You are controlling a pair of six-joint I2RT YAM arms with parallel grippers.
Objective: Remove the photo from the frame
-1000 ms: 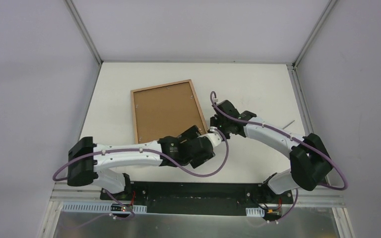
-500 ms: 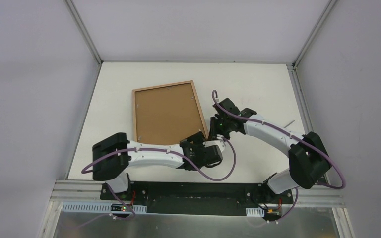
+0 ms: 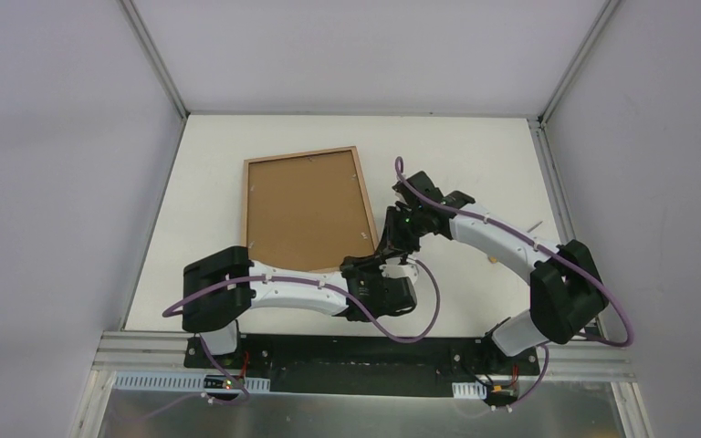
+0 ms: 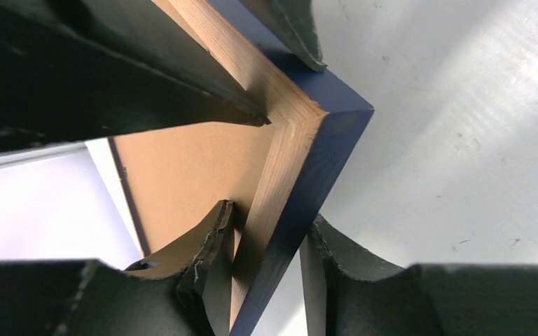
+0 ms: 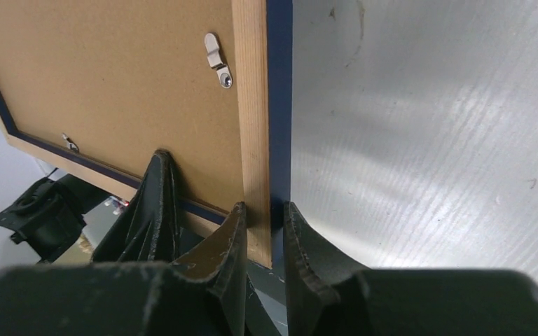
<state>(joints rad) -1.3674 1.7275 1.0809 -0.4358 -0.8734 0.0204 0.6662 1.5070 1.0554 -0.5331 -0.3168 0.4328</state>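
The frame (image 5: 254, 105) lies back-up, with its near right corner raised off the table (image 3: 475, 164). From above, its long axis runs close to 12-to-6 and its brown backing board (image 3: 306, 210) faces the camera. The photo cannot be seen in any view; it is judged to sit under that board, face down.

Both pincers meet at the frame's 5 o'clock corner. The right pincer (image 5: 263, 238) comes in from about 3 o'clock and is clamped narrow across the long right-hand rail, one finger on the wood side and one on the navy outer edge. The left pincer (image 4: 266, 231) comes in from about 7 o'clock and straddles the short near rail just beside the same corner. Its fingers are drawn in close on both sides, but the pictures do not settle whether they are pressing the rail.

From this corner the rest of the frame lies toward 11 o'clock. That includes the board and the small metal clip (image 5: 217, 59) just inside the right rail, ahead of the right pincer along the long axis. The clips look like what holds the board in, so they would need turning first. The right pincer seems the nearer one to that clip, but it would have to release its rail while the left steadies the corner.
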